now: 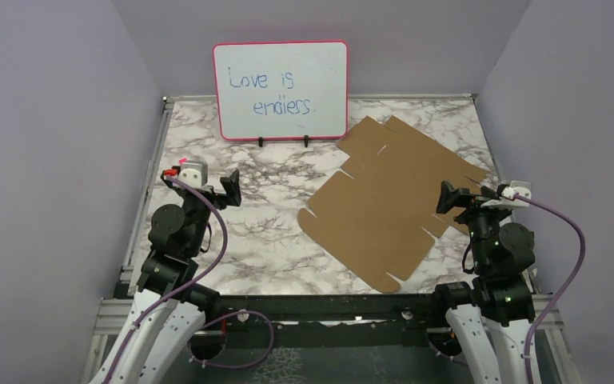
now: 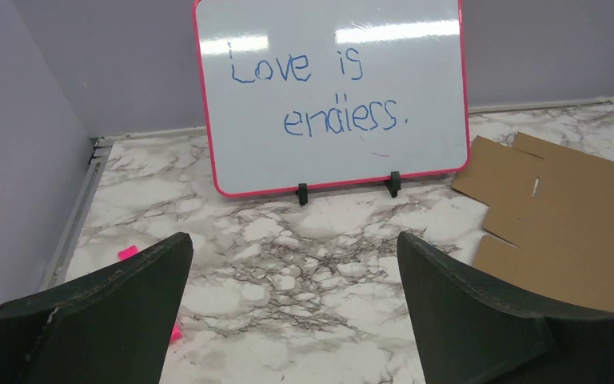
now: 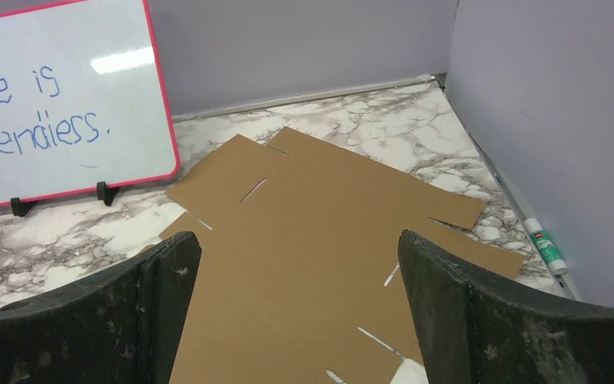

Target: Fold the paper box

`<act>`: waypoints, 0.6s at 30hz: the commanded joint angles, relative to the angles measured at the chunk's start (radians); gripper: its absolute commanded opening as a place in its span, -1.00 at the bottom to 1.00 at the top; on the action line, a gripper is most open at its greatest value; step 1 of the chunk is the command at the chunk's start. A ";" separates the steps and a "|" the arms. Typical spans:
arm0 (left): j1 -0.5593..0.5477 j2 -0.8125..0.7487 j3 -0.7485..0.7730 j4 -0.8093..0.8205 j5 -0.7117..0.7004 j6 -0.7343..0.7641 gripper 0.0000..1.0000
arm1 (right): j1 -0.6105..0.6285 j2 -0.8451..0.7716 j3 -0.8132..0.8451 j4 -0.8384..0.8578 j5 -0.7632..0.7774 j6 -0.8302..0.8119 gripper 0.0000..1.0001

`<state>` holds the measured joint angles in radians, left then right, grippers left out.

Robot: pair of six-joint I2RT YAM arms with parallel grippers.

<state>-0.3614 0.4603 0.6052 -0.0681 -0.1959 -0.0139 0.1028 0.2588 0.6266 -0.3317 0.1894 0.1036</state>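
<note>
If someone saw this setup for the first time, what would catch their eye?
The pink-framed whiteboard, "Love is endless.", stands at the back of the table. Right of it the paper box lies flat, an unfolded brown sheet. The left gripper and right gripper hang open, touching nothing.

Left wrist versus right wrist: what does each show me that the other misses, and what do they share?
Left wrist only: the open left claw, the whole whiteboard, and a pink scrap on the table. Right wrist only: the open right claw, most of the flat paper box with its slots, and a small white tube at the table's right edge. Both: part of the whiteboard, part of the paper box, the marble table.
</note>
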 commanded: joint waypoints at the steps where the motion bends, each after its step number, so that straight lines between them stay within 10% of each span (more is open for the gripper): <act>1: -0.002 -0.005 0.001 0.018 0.017 0.002 0.97 | -0.003 -0.015 -0.011 0.036 0.008 -0.008 1.00; 18: -0.002 0.079 0.027 0.002 0.170 -0.069 0.98 | -0.003 -0.013 0.007 0.025 -0.052 -0.007 1.00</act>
<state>-0.3614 0.4889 0.6052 -0.0689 -0.1566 -0.0479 0.1028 0.2531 0.6262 -0.3309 0.1833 0.1036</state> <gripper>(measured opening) 0.987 0.998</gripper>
